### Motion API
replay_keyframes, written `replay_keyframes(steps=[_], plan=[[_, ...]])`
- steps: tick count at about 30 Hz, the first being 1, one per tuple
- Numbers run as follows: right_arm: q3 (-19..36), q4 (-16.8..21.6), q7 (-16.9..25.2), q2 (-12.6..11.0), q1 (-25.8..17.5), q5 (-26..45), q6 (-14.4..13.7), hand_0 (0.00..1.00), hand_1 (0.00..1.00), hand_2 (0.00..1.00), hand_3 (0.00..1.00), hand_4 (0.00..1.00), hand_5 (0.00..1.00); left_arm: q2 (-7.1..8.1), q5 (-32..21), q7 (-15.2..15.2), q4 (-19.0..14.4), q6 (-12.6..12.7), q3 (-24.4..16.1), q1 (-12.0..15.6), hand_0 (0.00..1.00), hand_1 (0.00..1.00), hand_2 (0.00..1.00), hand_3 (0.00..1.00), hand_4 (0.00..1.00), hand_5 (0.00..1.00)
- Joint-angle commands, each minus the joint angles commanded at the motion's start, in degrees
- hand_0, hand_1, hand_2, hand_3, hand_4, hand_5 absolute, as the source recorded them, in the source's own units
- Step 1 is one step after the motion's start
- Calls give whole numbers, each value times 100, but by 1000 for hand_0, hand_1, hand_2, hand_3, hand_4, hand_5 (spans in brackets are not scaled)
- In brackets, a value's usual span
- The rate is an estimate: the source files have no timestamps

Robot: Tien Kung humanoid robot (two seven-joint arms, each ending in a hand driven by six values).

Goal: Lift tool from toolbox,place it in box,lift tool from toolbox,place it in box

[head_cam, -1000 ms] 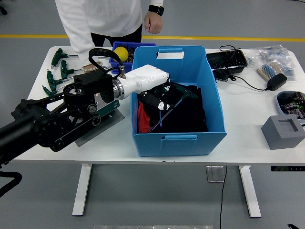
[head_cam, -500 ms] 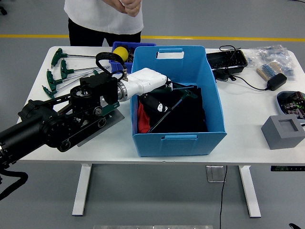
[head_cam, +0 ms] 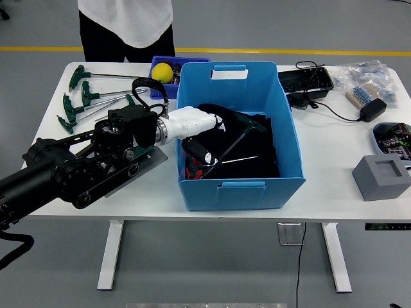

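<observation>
Reaching in from the left, the black left arm [head_cam: 70, 170] stretches across the white table [head_cam: 334, 154] and puts its white-shelled left hand [head_cam: 196, 138] over the left wall of the blue box [head_cam: 241, 186], down among the dark things inside. The fingers stand wide apart against the black contents. Two slim tools with long metal shafts [head_cam: 231, 151] lie crossed on the black fabric in the middle of the box, one with a green handle toward the box's far right; whether the hand touches either of them cannot be told. A bit of red shows low at the box's left inner corner. Left of the box, several green T-handle tools [head_cam: 80, 96] lie spread on the table. Just behind the box's far left corner sits a small blue bin [head_cam: 157, 62] holding a yellow ball [head_cam: 162, 70]. A person in a white top [head_cam: 128, 22] stands behind that corner. Right of the box lie a black tray [head_cam: 305, 80], a cable with a power adapter [head_cam: 371, 110] and a grey block [head_cam: 381, 178].
</observation>
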Motion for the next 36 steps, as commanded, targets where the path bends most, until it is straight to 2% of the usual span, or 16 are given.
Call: replay_keyframes(steps=[3,5,6,7,9,10,14,15,16,20,24,27,28,30,33,36], plan=[[-44,-2,28,-2,0,90,-3,649,625,694,558,784,681,20,-22,-98,-54,245,-98,47,918,976,998,963,986,655],[-66,-4,46,0,2,141,-7,649,625,695,558,784,681,58,-38,-222,-141,579,-274,130,915,970,998,971,996,662],[-75,-5,51,1,4,160,-9,649,625,695,558,784,681,76,-35,-251,-184,665,-361,164,915,970,998,971,996,662],[-85,-6,58,2,5,181,-11,649,625,695,558,784,681,96,-18,-245,-235,675,-441,200,915,970,998,971,996,662],[-144,-7,91,4,6,293,-20,649,625,695,558,784,681,197,66,-40,-515,417,-862,365,915,970,998,971,996,662],[-177,-7,108,4,1,349,-23,649,625,695,559,784,681,248,75,49,-652,310,-1093,433,726,789,878,801,989,674],[-273,3,156,1,-35,515,-32,649,625,695,559,784,681,434,-265,154,-1056,373,-1910,702,726,789,878,801,989,674],[-225,11,135,3,-34,454,-41,649,625,695,559,783,680,450,-544,251,-1190,407,-2235,854,654,678,745,707,969,702],[-148,14,101,10,-26,351,-50,649,625,695,559,783,680,440,-712,340,-1279,389,-2458,959,654,678,745,707,969,702],[1,23,25,32,-11,77,-65,649,625,695,559,783,680,309,-1321,685,-1575,357,-3348,1422,654,678,745,707,969,702],[-160,24,104,44,-41,332,-83,649,625,695,559,783,681,201,-2000,715,-1851,545,-4282,1992,619,650,717,684,961,716],[-348,26,199,54,-63,622,-101,649,625,695,559,783,681,111,-2412,504,-2097,820,-4919,2412,619,650,717,684,961,716],[-403,28,227,62,-70,719,-112,646,625,695,558,783,682,55,-2545,409,-2192,922,-5134,2580,594,624,690,671,937,723],[-448,37,246,75,-74,791,-130,646,625,695,558,783,682,-47,-2766,220,-2317,1036,-5421,2844,594,624,690,671,937,723],[-468,54,229,81,-47,763,-143,646,625,696,558,782,682,-306,-3255,-87,-2339,977,-5882,3304,618,648,709,678,934,729],[-476,64,223,87,-39,752,-151,646,625,696,558,782,682,-493,-3693,-282,-2198,986,-6155,3568,618,648,709,678,934,729]])
